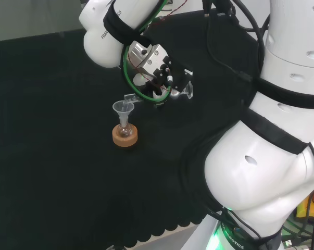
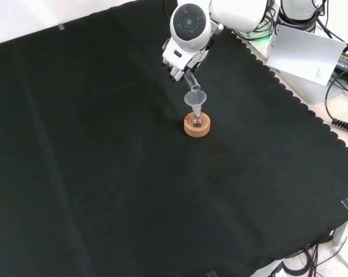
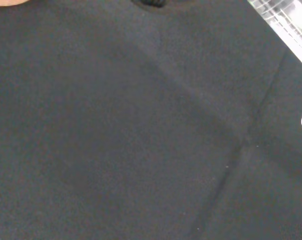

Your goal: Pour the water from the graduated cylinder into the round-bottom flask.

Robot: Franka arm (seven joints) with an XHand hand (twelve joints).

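A small round-bottom flask (image 1: 125,128) stands on a cork ring (image 1: 125,137) with a clear funnel (image 1: 123,108) in its neck. The hand (image 1: 152,65) hovers just above and to the right of it in the head view, its fingers curled round the graduated cylinder (image 1: 132,97). The cylinder lies tilted almost flat, its mouth beside the funnel's rim and its foot (image 1: 187,91) pointing away. In the front view the hand (image 2: 178,64) holds the cylinder (image 2: 190,81) slanting down to the funnel (image 2: 195,97) over the flask (image 2: 197,119). I cannot make out any water.
Black cloth (image 2: 104,173) spreads wide around the cork ring (image 2: 197,128). The arm's big white links (image 1: 266,156) stand at the right of the head view. The cloth's scalloped edge (image 2: 289,92) runs along the right of the front view. The wrist view looks down on bare cloth (image 3: 140,140).
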